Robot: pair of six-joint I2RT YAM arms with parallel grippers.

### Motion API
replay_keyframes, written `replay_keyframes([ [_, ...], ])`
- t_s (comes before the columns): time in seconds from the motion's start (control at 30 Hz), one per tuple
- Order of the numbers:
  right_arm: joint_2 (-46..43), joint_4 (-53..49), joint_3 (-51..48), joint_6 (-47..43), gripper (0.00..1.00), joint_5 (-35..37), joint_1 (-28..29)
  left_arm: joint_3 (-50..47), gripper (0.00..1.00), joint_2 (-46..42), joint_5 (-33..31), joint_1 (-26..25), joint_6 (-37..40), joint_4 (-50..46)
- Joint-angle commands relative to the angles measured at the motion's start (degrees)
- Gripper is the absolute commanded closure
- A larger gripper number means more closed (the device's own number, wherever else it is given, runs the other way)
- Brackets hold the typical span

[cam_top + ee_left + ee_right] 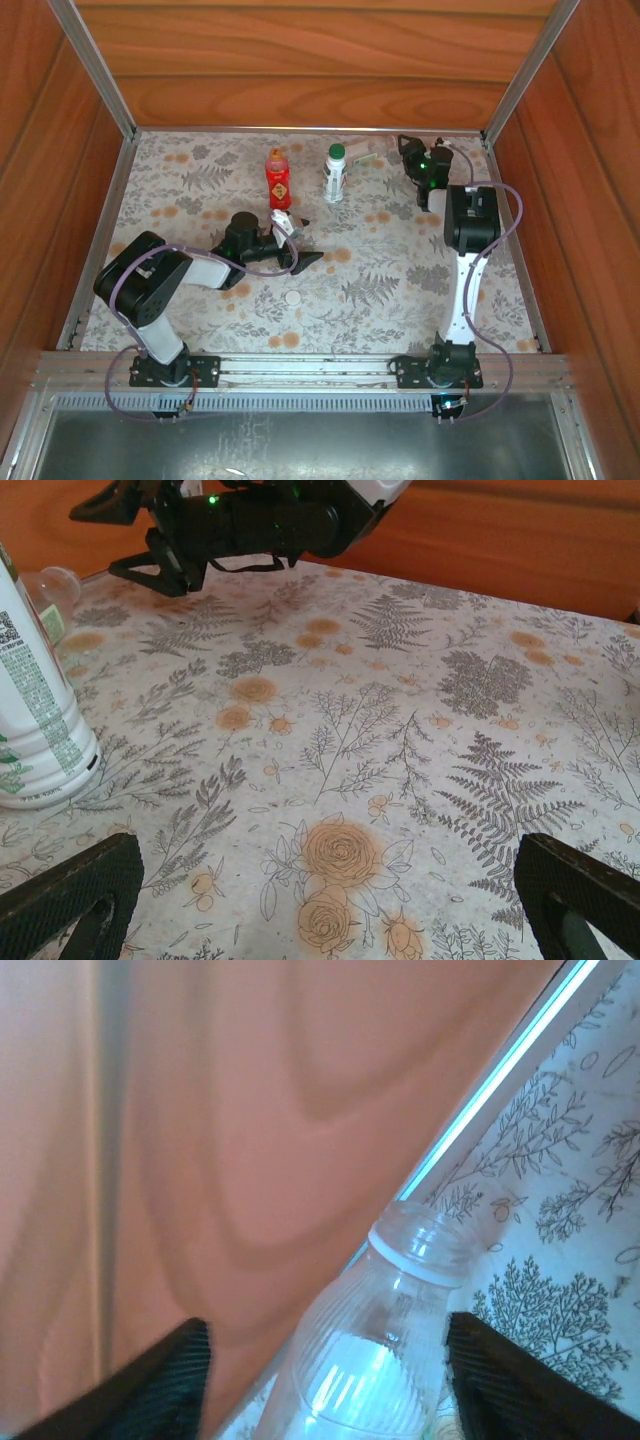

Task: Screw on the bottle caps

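My right gripper stands open near the short clear bottle. That bottle is lying on its side by the back wall and its neck is bare. In the top view this gripper is at the back right, with the short bottle just to its left. The red bottle carries an orange cap. The white bottle with the white-green label carries a green cap. A white cap lies loose on the cloth. My left gripper is open and empty, below and right of the red bottle.
Wooden walls with metal rails close in the patterned cloth on three sides. In the left wrist view the labelled bottle stands at the left and the right gripper hangs at the far back.
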Motion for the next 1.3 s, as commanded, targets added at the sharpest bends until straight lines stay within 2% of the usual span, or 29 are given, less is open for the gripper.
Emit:
replay_keyframes([
  [0.0,-4.74,-10.12,-0.78,-8.52,0.23,2.76,0.94,-0.26,0.00,-0.58,1.34,-0.05,-0.53,0.33],
  [0.2,-8.51,-35.93,7.40,-23.77,0.06,11.80,4.73,0.08,0.00,0.12,1.35,-0.12,-0.27,0.27],
  [0.4,-4.81,-51.71,19.83,-33.54,0.01,22.10,9.00,0.00,0.00,0.09,1.55,-0.12,-0.28,0.26],
  [0.63,6.12,-69.64,41.36,-36.70,0.00,32.90,12.46,-0.60,0.00,-0.58,1.29,-0.10,-0.09,0.29],
  [0.73,11.08,-76.48,50.04,-36.45,0.00,35.00,13.02,-0.96,0.00,-1.03,1.24,0.01,-0.03,0.28],
  [0.83,13.66,-79.98,54.47,-35.86,0.00,36.16,13.29,-1.27,0.00,-1.25,1.08,-0.02,0.04,0.28],
  [1.07,13.90,-84.35,55.40,-38.15,0.00,37.54,13.74,-1.36,0.00,-1.51,1.12,0.05,0.07,0.28],
  [1.27,6.59,-81.36,42.50,-38.95,0.00,35.44,13.74,-1.51,0.00,-1.43,1.22,-0.03,-0.27,0.28],
])
